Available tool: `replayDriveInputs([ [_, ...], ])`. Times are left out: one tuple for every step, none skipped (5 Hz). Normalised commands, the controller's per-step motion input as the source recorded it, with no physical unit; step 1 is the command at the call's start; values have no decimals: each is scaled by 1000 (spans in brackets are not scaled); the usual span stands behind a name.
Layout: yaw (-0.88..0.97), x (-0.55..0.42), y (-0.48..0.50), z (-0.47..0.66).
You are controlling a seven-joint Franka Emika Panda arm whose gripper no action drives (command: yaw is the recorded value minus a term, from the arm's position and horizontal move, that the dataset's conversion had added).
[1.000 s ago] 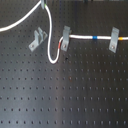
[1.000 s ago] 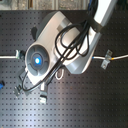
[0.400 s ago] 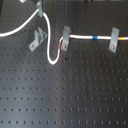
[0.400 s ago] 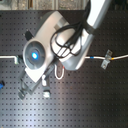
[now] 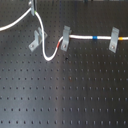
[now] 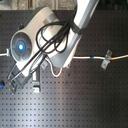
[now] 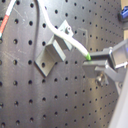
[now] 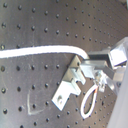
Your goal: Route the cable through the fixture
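We see our grey metal gripper [image 7: 90, 62] clenched on the thin white flexible cable [image 5: 47, 52], just at eleven o'clock of the small grey metal fixture bracket [image 7: 52, 52] on the black perforated board [image 5: 75, 95].

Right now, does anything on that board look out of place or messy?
Mostly tidy. The cable runs straight through two grey clips, but near the fixture it sags into a loose loop on the board instead of passing between the tabs. Nothing looks damaged.
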Motion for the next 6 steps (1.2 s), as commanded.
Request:
replayDriveInputs([
  [603, -190, 205, 363],
  [0, -9, 12, 0],
  [417, -24, 44, 414],
  [486, -52, 16, 341],
  [429, -21, 50, 279],
  [311, -89, 7, 301],
])
